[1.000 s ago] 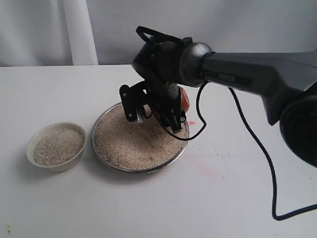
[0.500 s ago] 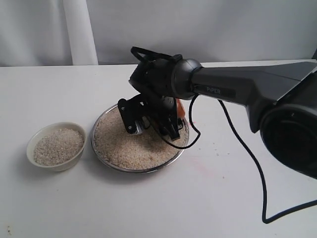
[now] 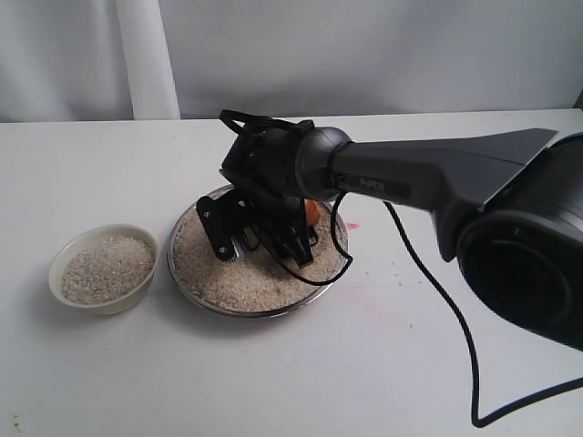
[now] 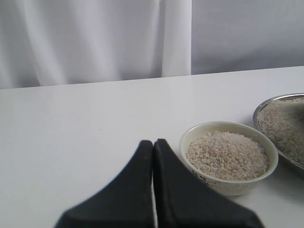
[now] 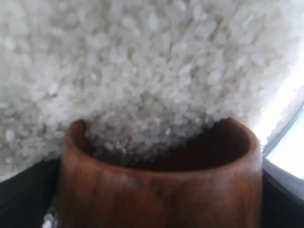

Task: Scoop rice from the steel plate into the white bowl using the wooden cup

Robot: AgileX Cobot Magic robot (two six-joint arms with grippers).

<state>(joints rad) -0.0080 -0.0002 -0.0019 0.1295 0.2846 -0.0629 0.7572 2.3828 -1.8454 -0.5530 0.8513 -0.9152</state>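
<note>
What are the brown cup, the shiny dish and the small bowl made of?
The wooden cup looks like glossy reddish-brown wood, its grain showing. The steel plate seems polished metal, its rim shiny silver. The white bowl is probably glazed ceramic: thick, smooth, cream.

the wooden cup is mostly hidden behind the right gripper (only an orange sliver shows); the steel plate is cut off by the left wrist view's edge.

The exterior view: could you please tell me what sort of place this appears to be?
Probably a robotics lab test bench: a plain white table, a white curtain behind it, and a black robot arm working over the steel plate of rice.
</note>
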